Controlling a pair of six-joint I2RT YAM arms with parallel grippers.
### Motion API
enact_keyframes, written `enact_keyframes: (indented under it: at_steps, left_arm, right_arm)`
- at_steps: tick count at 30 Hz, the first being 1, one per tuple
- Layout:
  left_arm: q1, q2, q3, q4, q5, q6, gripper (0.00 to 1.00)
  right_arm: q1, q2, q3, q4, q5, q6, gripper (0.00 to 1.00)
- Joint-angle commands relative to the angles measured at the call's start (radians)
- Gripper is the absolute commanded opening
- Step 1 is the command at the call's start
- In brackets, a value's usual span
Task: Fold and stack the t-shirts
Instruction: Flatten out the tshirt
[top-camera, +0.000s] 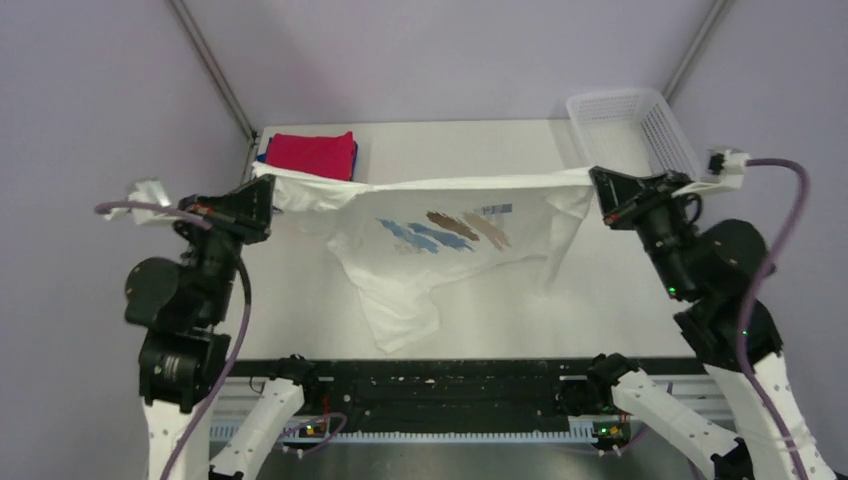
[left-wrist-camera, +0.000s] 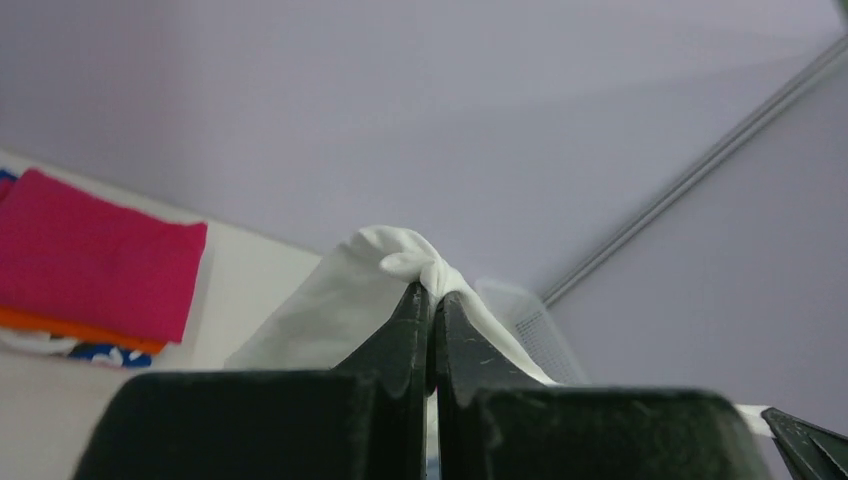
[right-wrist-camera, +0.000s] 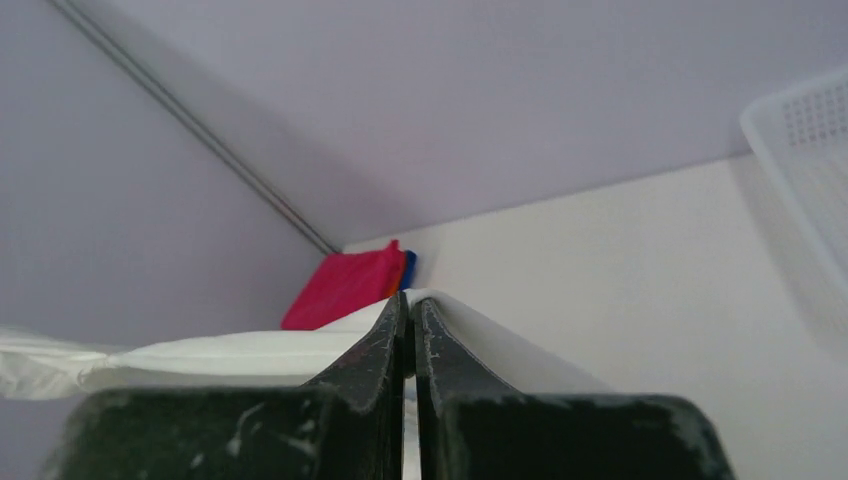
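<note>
- the white t-shirt (top-camera: 440, 235), with blue and brown brush-stroke stripes, hangs stretched between the two arms above the table (top-camera: 520, 310); its upper edge is pulled nearly straight and its lower part droops in loose folds toward the near side
- the left gripper (top-camera: 262, 200) is pinched fully closed on a bunched corner of that edge; the wrist view shows cloth squeezed out above the tips
- the right gripper (top-camera: 598, 185) is likewise clamped tight on the opposite corner
- the folded stack (top-camera: 312, 155), magenta-red on top with orange and blue beneath, sits at the far left corner, just behind the stretched edge
- the cloth looks light, limp and thin: it will sag wherever unsupported and could slide out of a shallow pinch, so corner holds with a good bite of fabric seem best, kept taut while it is laid flat
</note>
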Motion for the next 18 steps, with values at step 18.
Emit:
enact_keyframes:
  at_steps: [18]
  left_arm:
    - [0.056, 0.180, 0.716, -0.019, 0.174, 0.103, 0.00]
  right_arm:
    - [0.013, 0.045, 0.630, -0.098, -0.298, -0.199, 0.00]
